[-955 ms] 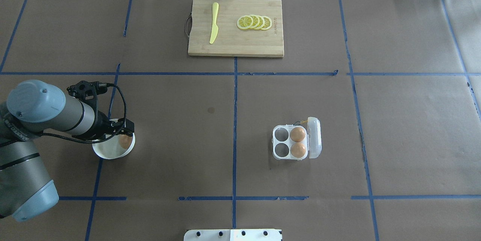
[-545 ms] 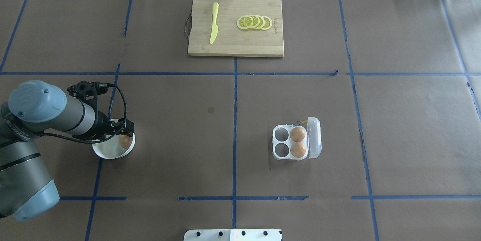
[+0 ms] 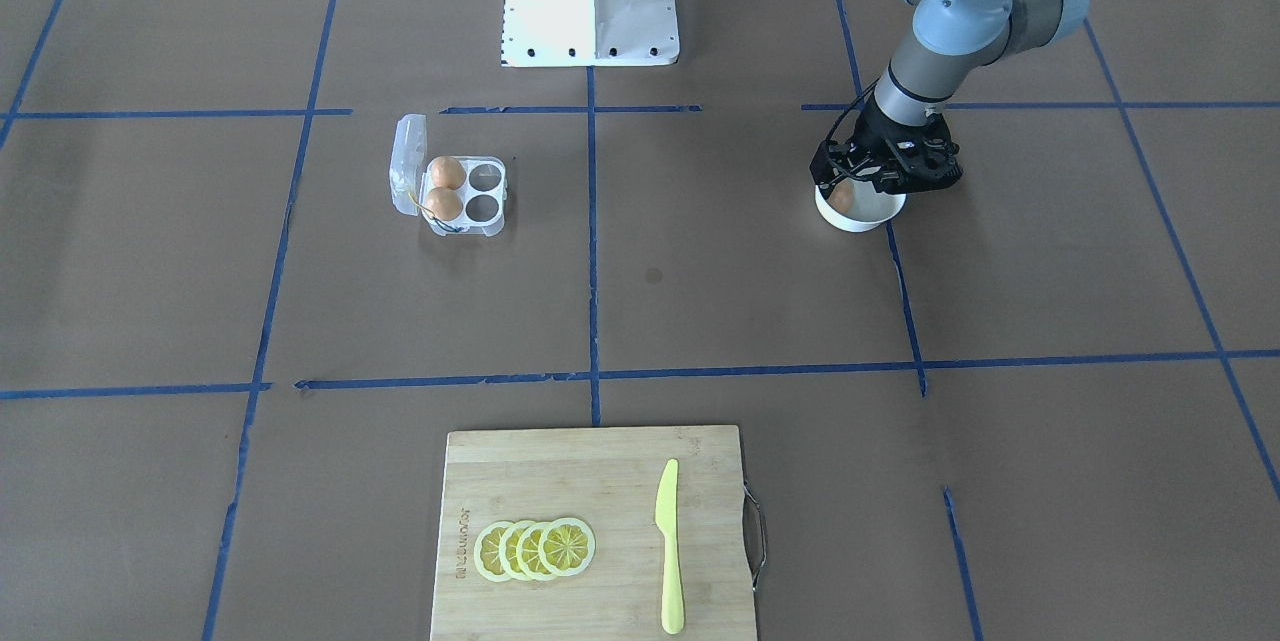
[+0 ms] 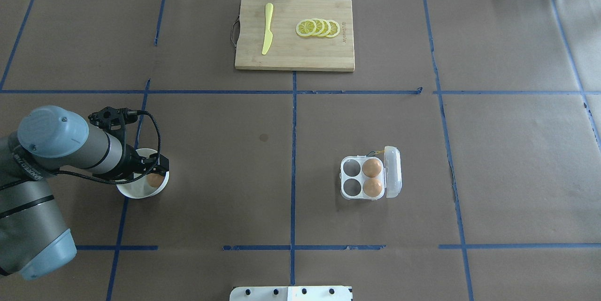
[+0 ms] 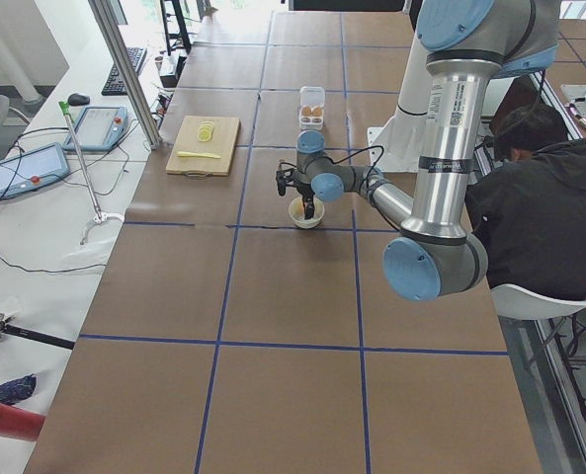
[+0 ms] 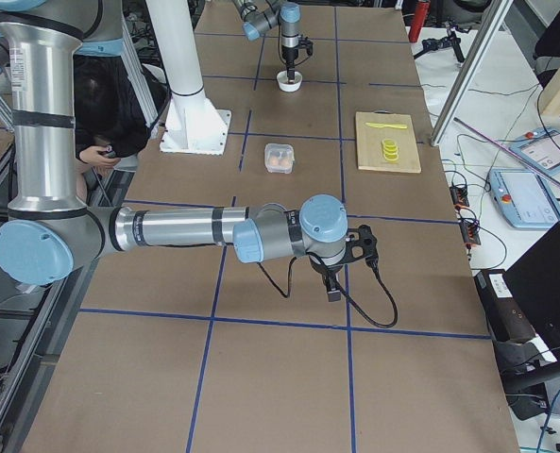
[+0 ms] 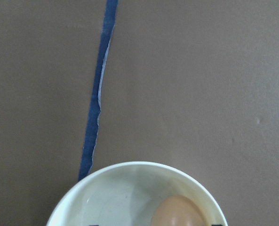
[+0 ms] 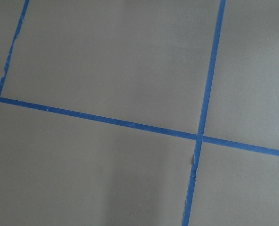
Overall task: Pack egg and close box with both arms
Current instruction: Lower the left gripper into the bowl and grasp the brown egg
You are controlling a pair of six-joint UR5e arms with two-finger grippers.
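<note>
White bowl [image 4: 134,192], left gripper [image 4: 151,172] over its egg [image 4: 154,180].
Jaws seemingly wide astride egg, which hugs bowl's three-o'clock rim; right gripper [image 6: 330,291] spread: wide open.

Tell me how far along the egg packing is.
Done: two eggs sit in the box, in the cells beside the open lid. In hand: the left gripper hangs open over the third egg in the white bowl, not gripping it. Left: grasp it, place it in an empty cell, close the lid with both arms; the right gripper is far from the box.
</note>
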